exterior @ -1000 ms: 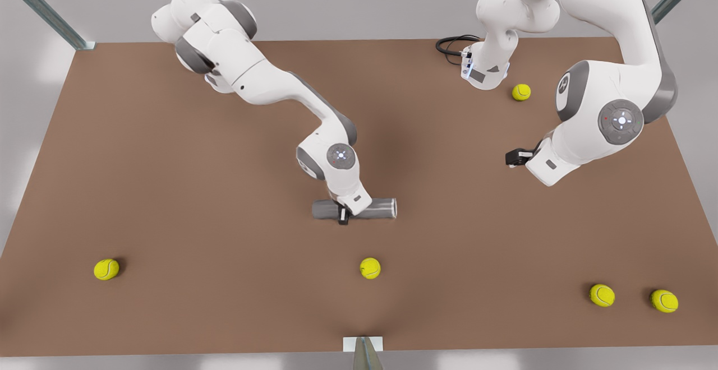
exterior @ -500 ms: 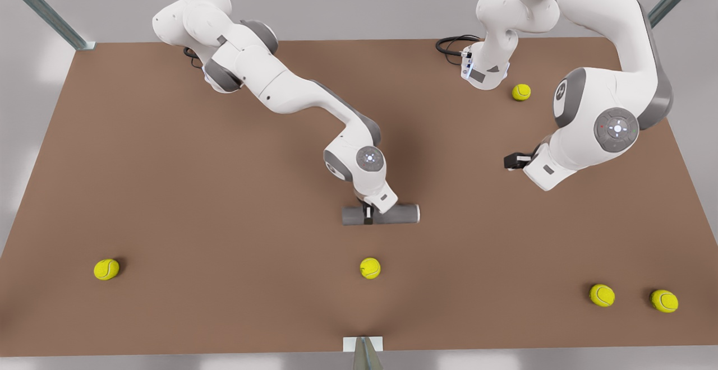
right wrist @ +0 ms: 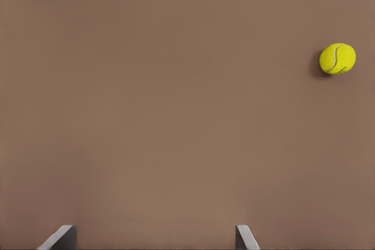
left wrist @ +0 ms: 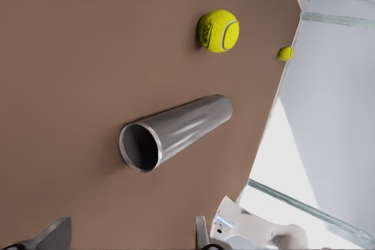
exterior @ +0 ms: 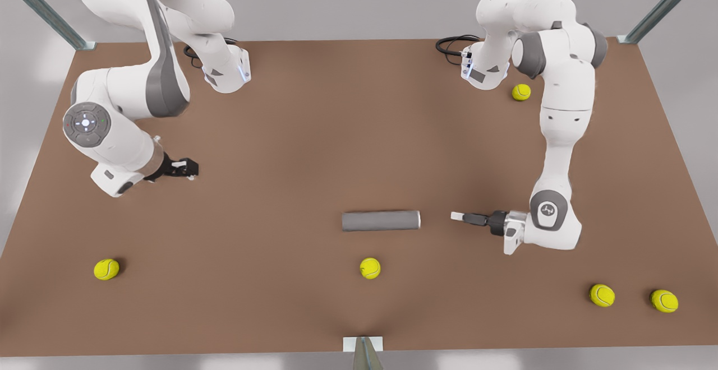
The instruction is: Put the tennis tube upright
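Right gripper [exterior: 189, 167]: fingers spread, empty, at the front view's left; we judge it waits.
Tennis tube [exterior: 381, 220]: plain dark-grey hollow cylinder, lying flat mid-way on the brown table [exterior: 314, 134], not yet upright.
Left gripper [exterior: 457, 216]: released, empty, near the tube's end at the front view's right, apart from it; we judge it aligned for tipping.
Left wrist view: we see the tube's open, lighter-rimmed mouth [left wrist: 139, 147], unseen from the front.

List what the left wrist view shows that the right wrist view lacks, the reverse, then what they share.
Left wrist view, not the right: the tennis tube lying on its side, open end toward the camera, with a near ball beyond it.
Right wrist view, not the left: nothing.
Both: the brown table, the left view's far ball, and each view's own open gripper, the left gripper and the right gripper.
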Motion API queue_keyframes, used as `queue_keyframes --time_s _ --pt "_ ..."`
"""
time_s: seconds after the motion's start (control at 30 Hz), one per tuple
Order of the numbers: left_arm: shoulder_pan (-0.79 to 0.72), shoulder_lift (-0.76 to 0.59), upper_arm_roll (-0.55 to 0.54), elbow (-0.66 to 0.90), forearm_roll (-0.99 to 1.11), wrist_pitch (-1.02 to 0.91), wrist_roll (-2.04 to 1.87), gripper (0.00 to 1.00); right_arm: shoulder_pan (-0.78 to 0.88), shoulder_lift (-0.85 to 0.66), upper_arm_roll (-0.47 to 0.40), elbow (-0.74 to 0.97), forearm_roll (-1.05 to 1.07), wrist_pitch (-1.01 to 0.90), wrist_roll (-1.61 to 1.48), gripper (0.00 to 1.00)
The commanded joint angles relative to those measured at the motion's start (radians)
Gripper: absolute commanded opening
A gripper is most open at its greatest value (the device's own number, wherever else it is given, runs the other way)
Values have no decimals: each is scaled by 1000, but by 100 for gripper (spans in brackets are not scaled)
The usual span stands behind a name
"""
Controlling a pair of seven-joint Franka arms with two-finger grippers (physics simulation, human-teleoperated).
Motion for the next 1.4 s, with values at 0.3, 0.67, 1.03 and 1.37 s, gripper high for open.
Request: queue_keyframes --time_s 0.3,0.67,1.03,1.37 --pt "-46 -24 -16 -176 -227 186 140 100 -3 26 -4 49 23 9 -3 100" --pt "-95 -47 -33 -262 -518 220 204 100 -3 30 -6 50 26 14 -3 100" --pt "-101 -3 -68 -244 -563 238 328 100 2 30 -6 49 25 14 -4 100" --pt "-109 20 -105 -195 -553 260 330 96 3 30 -6 49 25 12 -4 100"
